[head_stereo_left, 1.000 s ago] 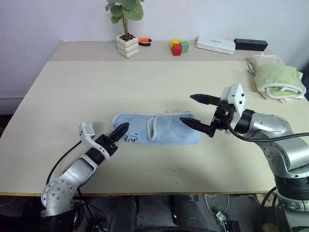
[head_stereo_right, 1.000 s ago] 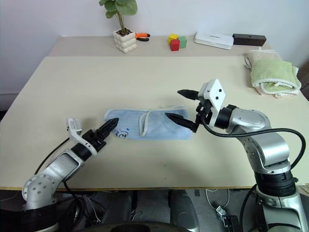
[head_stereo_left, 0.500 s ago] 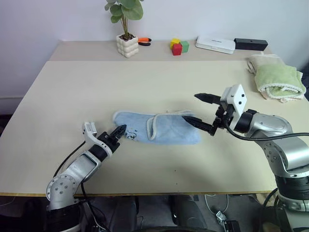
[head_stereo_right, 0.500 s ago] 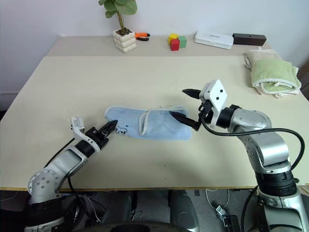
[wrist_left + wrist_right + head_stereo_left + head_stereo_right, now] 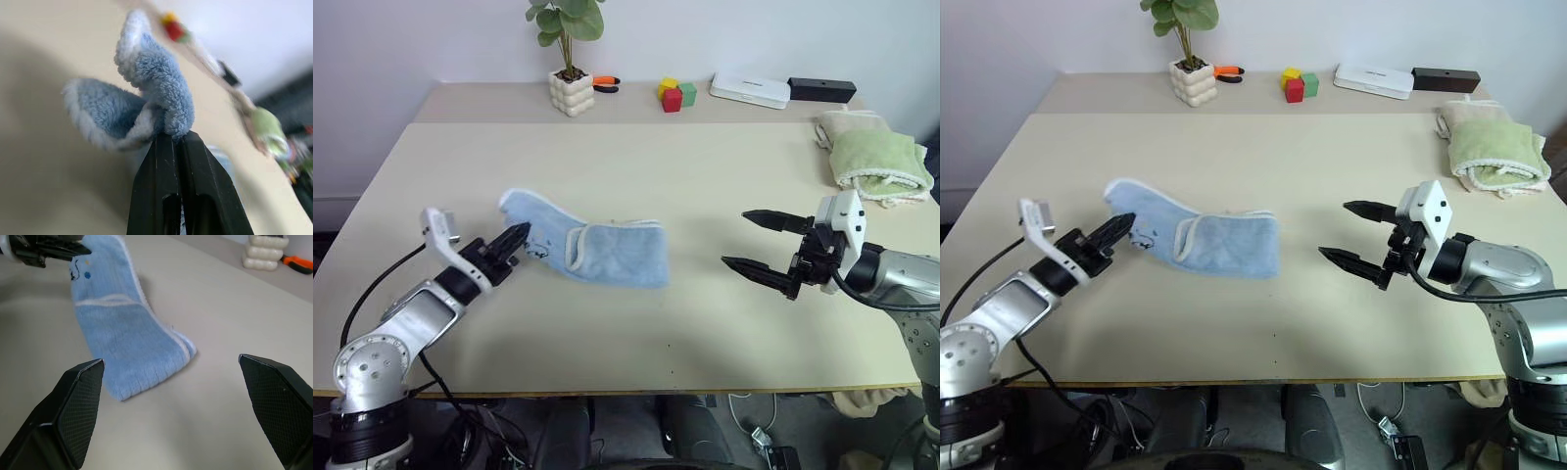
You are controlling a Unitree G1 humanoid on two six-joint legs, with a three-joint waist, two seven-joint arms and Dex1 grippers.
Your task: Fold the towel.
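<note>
The light blue towel [image 5: 607, 253] lies in a folded strip on the cream table [image 5: 636, 166], left of centre. Its left end, the one with the small dark mark, is raised off the surface. My left gripper [image 5: 516, 236] is shut on that raised end; in the left wrist view the fluffy cloth [image 5: 156, 83] bunches over the closed fingertips [image 5: 168, 142]. My right gripper [image 5: 735, 238] hovers open to the right of the towel, well apart from it and holding nothing. The right wrist view has the towel [image 5: 127, 333] lying beyond my right gripper [image 5: 170, 360].
Along the back of the table stand a potted plant [image 5: 572, 93], an orange tool [image 5: 606, 84], coloured blocks [image 5: 675, 95], a white box [image 5: 750, 90] and a black box [image 5: 821, 90]. A green towel on a beige one [image 5: 876, 157] lies at the far right edge.
My left gripper shut on the towel's left end, then lifted it and drew it left, dragging the towel along. My right gripper pulled back to the right, still open.
</note>
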